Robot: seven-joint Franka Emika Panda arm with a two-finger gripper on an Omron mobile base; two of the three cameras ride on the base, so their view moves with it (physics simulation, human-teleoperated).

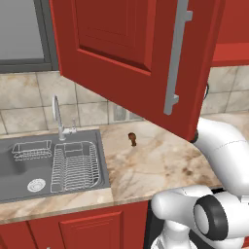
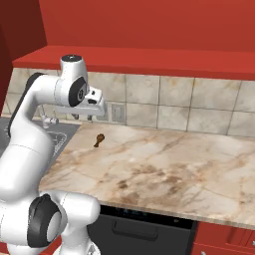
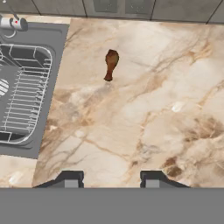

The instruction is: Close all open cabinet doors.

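The red cabinet door (image 1: 136, 53) hangs open above the marble counter (image 1: 155, 160). The gripper (image 3: 111, 179) is below it, closed on nothing, pointing down at the counter.

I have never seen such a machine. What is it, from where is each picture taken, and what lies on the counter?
It is a white robot arm in a simulated kitchen. Two pictures come from cameras behind the arm, to its left and right; the third looks down from its hand. Its end effector hangs above the marble counter, its two fingers set apart with nothing between them. On the counter lies a small brown chicken drumstick. Left of it is a grey sink with a wire rack and a faucet. Above, a red cabinet door stands open.
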